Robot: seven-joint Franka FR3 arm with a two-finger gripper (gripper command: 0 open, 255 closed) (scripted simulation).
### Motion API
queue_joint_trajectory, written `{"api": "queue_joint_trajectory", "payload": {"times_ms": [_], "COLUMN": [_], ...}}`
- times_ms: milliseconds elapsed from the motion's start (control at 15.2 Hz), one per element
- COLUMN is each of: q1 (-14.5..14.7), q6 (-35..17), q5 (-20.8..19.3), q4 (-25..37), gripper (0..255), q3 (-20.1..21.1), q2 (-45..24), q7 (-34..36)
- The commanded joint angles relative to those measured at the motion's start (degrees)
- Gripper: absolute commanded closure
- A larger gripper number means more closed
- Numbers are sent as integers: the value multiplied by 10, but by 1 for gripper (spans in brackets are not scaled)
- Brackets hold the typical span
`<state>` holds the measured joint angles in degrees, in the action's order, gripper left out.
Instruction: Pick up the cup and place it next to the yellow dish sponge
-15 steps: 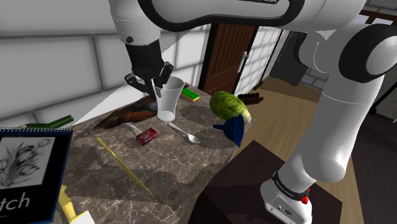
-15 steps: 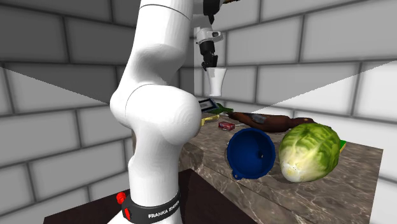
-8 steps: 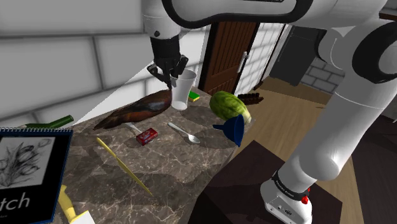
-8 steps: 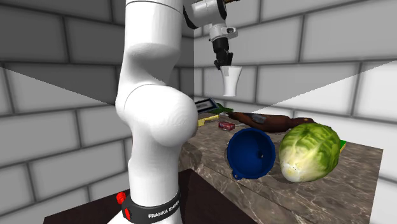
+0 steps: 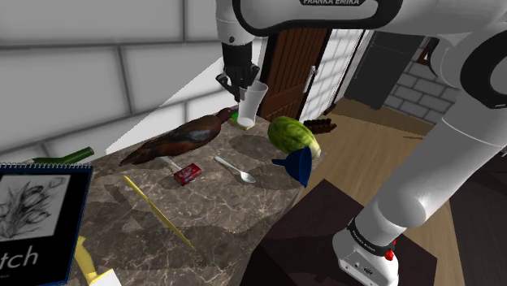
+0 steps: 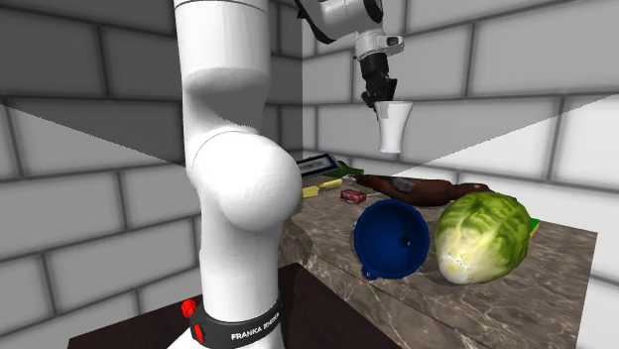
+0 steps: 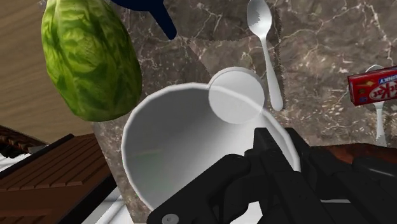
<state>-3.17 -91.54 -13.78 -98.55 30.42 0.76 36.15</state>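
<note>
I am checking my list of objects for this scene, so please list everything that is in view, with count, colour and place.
cup: one, white, in the air above the counter's far end
sponge: one, green and yellow, near the cabbage
cabbage: one, green, counter edge
funnel: one, blue, beside the cabbage
spoon: one, grey, mid counter
candy bar: one, red, near the spoon
stick: one, yellow, mid counter
cucumber: one, green, beside the sketchbook
sketchbook: one, dark blue, shoulder view's lower left
arm: one, white
jaws: two, black, shut on the cup's rim
</note>
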Motion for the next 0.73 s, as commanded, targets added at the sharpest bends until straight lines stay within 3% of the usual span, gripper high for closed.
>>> {"api": "queue_joint_trajectory", "payload": {"times_ms": [0,660], "q1": [-15,-82], "q6": [-12,-56], "q5": [1,-8], "q4": [-13,-30], "gripper": [255,255], "q3": [-16,-89], "q2": [10,18], "q7": [-30,-162]}}
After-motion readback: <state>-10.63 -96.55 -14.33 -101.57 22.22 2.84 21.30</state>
